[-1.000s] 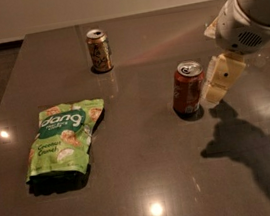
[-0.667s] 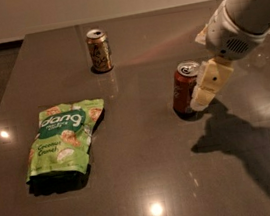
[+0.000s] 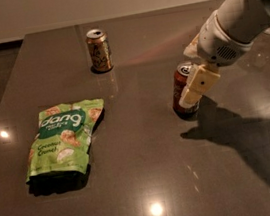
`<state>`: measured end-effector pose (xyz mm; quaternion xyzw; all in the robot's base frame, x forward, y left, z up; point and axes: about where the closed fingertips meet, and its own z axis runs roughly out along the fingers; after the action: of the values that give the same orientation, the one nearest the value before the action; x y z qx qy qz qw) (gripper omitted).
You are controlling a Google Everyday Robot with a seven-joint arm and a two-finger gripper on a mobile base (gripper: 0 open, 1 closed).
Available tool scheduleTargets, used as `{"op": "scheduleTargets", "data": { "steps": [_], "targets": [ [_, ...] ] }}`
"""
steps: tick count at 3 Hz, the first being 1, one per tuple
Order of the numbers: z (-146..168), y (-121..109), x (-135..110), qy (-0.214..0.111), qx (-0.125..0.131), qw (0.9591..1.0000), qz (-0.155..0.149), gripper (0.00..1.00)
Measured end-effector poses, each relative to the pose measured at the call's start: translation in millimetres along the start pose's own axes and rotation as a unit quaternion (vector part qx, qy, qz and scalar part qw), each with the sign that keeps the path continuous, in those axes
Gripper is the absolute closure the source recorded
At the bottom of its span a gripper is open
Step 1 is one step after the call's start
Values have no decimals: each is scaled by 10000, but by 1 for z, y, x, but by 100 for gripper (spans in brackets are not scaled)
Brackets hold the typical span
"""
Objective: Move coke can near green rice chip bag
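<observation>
Just the one camera here, sitting up high and tilted down across the dark tabletop (image 3: 150, 178) from its near edge, facing the pale wall at the back. It's a mid-range look, wide enough for most of the surface. The arm reaches in from the upper right, with the pincer (image 3: 189, 94) right of center, right up against the coke can (image 3: 180, 90).

gripper (image 3: 190, 96) at coke can (image 3: 182, 91) | bare table (image 3: 145, 144) toward green rice chip bag (image 3: 64, 136)
</observation>
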<state>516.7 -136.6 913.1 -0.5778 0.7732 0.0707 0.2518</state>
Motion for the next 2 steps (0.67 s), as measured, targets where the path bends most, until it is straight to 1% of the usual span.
{"op": "scheduleTargets", "data": {
  "steps": [1,2],
  "targets": [
    [2,2,-3,-46,-46,10000,-58,43],
    [3,11,-22,-131,-203,9993,-280,73]
  ]
}}
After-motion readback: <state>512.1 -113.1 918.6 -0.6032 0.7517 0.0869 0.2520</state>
